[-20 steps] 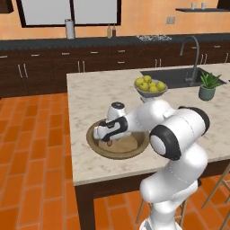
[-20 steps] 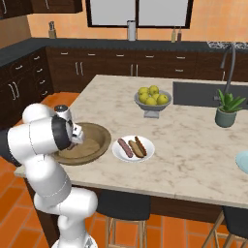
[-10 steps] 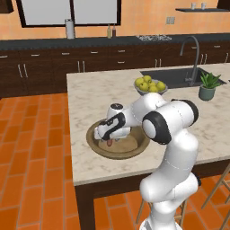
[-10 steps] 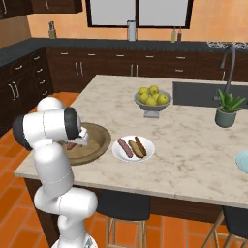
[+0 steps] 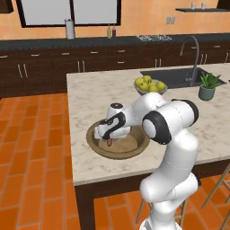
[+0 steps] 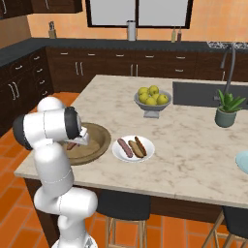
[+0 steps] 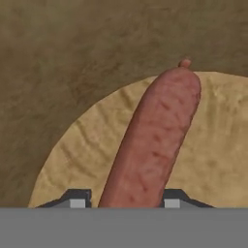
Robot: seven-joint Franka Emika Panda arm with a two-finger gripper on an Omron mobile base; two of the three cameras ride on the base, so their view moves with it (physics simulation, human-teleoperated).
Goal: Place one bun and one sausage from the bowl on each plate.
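Gripper point(image 7: 124, 203) has a sausage point(image 7: 152, 140) between its open fingertips point(image 7: 77, 197), low inside the wooden bowl point(image 5: 96, 148) near the island's front edge.

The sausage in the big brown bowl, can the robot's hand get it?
Probably yes. In the hand view the sausage lies right between the hand's two fingertips, with nothing over it. The hand is already down inside the bowl, and the bowl's bottom lies under the sausage.
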